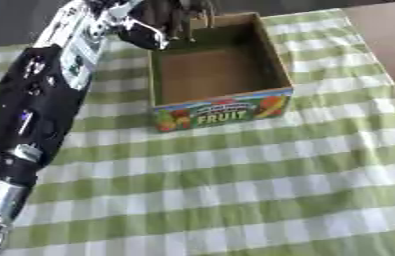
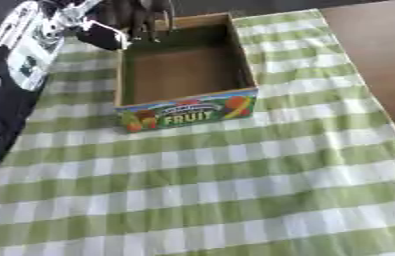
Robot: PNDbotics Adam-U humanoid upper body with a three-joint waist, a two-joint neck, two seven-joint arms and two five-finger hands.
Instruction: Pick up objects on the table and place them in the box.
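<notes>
While the left hand (image 1: 176,20) hangs over the fruit box's (image 1: 221,111) far rim, its fingers' state is unreadable. Green-checked cloth (image 1: 235,190) covers the worktop.

box (image 1: 221,111) | front panel | reads "FRUIT" | smaller line above unreadable

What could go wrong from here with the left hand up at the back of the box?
The left hand hangs right at the far rim of the box; lowering or pulling back could catch the rim and drag or tip the light cardboard box. The left arm stretches low over the checked cloth, so sweeping back may snag and shift it. Whether the hand holds anything is unclear.
</notes>
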